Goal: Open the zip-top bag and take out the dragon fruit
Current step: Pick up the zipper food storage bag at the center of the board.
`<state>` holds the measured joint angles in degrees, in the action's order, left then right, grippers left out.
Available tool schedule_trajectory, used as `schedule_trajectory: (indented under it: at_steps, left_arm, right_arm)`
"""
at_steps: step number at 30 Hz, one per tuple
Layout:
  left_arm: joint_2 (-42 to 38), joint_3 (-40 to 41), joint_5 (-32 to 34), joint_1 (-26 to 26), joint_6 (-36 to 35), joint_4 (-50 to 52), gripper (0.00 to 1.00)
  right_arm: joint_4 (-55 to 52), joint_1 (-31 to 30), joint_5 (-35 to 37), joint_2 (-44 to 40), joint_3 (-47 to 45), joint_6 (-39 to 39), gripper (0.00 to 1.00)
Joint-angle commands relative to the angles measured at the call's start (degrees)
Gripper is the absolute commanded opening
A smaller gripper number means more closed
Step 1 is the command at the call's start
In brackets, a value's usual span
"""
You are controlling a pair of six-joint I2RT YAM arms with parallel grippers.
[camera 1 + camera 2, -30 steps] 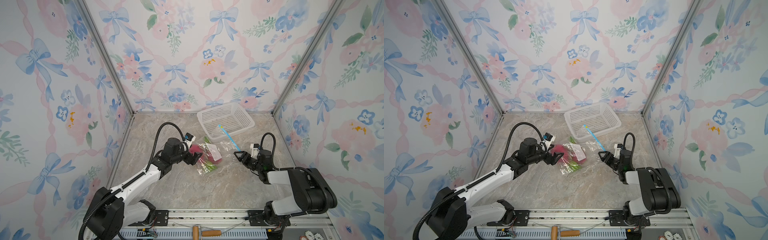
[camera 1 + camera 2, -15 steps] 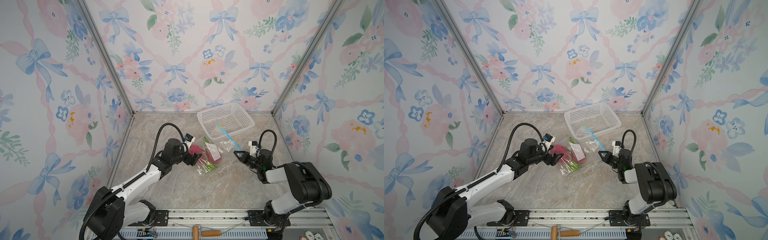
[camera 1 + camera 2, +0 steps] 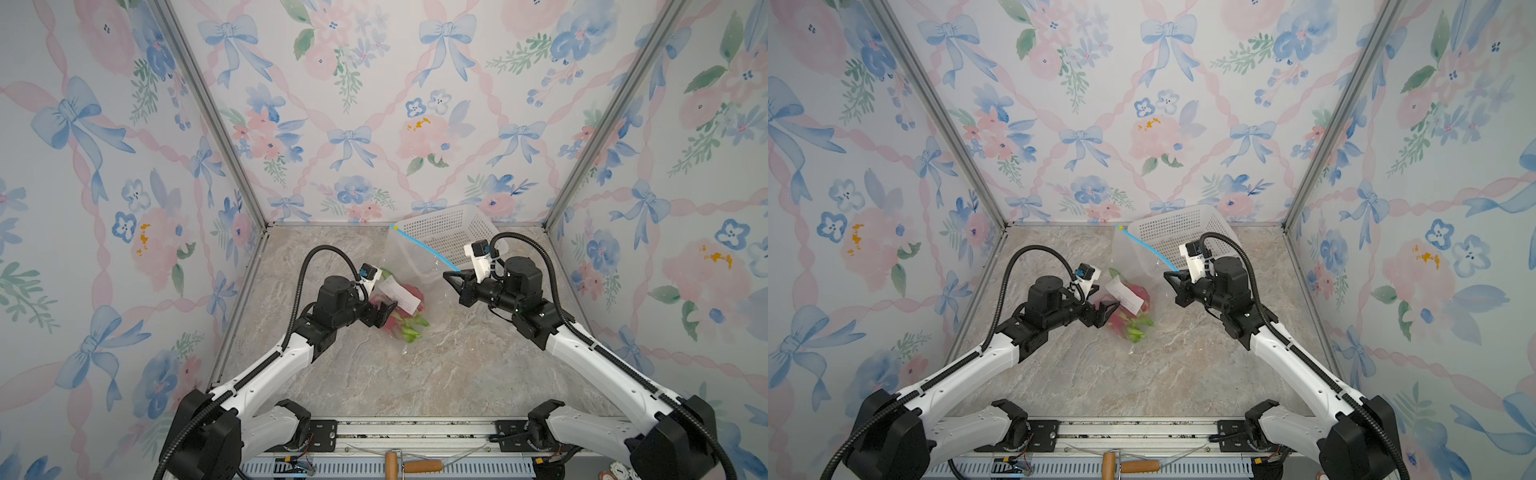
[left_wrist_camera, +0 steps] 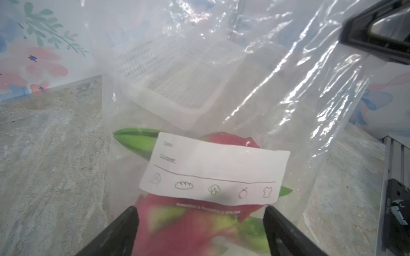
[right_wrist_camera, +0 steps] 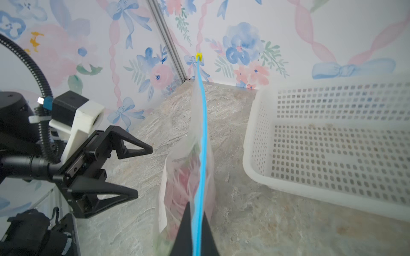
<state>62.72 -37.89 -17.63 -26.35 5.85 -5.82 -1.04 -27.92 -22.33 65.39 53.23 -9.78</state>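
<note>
The zip-top bag (image 3: 415,266) stands near the middle of the desk (image 3: 374,374). Its lower end rests on the marble surface and its upper edge is lifted clear of it. The dragon fruit (image 3: 401,316), pink with green scales, lies inside the lower end, behind the white paper label (image 4: 215,170). The light-blue zip strip (image 5: 203,133) runs taut as one unbroken line, ending at the small yellow tab (image 5: 199,56) toward the far edge.

The right gripper (image 3: 453,277) is closed on the near end of the zip strip and holds that edge in the air.

The left gripper (image 3: 1106,311) is beside the fruit-filled end, with its jaws spread wide and higher than the fruit. In the right wrist view a gap separates its fingertips (image 5: 145,149) from the plastic.

The white perforated basket (image 3: 453,232) sits at the far edge of the desk, toward the right corner. It is just behind the raised bag and is seen through the bag in both top views. Floral wallpaper panels enclose the desk on three sides.
</note>
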Motion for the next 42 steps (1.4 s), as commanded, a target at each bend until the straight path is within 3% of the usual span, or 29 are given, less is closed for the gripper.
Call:
schedule_trajectory:
  at_steps: [1,5,8,14,20,25,30,34,42]
  left_arm:
    - [-4.3,2.8,-5.7,2.9,2.1,-3.5,0.91]
    - [-9.7,6.1,-7.2,3.5,-0.2,-4.1,0.91]
    - [-14.4,10.0,-6.5,3.8,-0.7,-6.9,0.92]
    - [-18.6,14.6,-4.4,4.3,-5.2,-10.5,0.92]
    - [-21.6,18.3,-7.2,6.9,-9.8,-17.6,0.91]
    - [-16.9,16.1,-13.7,6.6,-13.3,-21.5,0.88]
    - [-12.8,10.0,-10.9,1.3,-17.7,-20.0,0.89]
    - [-9.5,8.3,-10.8,0.7,-19.6,-20.2,0.88]
    - [-2.7,4.2,-19.8,6.8,-22.3,-23.7,0.86]
  right_arm:
    - [-15.8,-2.7,1.7,1.5,8.1,12.4,0.00]
    - [-22.6,-7.1,1.5,2.6,15.1,22.5,0.00]
    - [-22.8,-7.6,1.2,1.7,15.1,25.3,0.00]
    - [-18.5,-6.1,-1.7,-6.9,3.9,31.6,0.00]
    - [-14.8,2.6,-11.4,-19.0,-5.1,31.2,0.00]
    - [-21.1,5.1,-15.4,-21.2,-3.8,34.0,0.00]
    - [-21.5,5.2,-17.9,-22.1,-3.2,34.9,0.00]
    - [-21.8,5.2,-19.1,-21.6,-2.9,35.4,0.00]
    - [-23.2,5.2,-20.2,-22.3,-3.0,36.3,0.00]
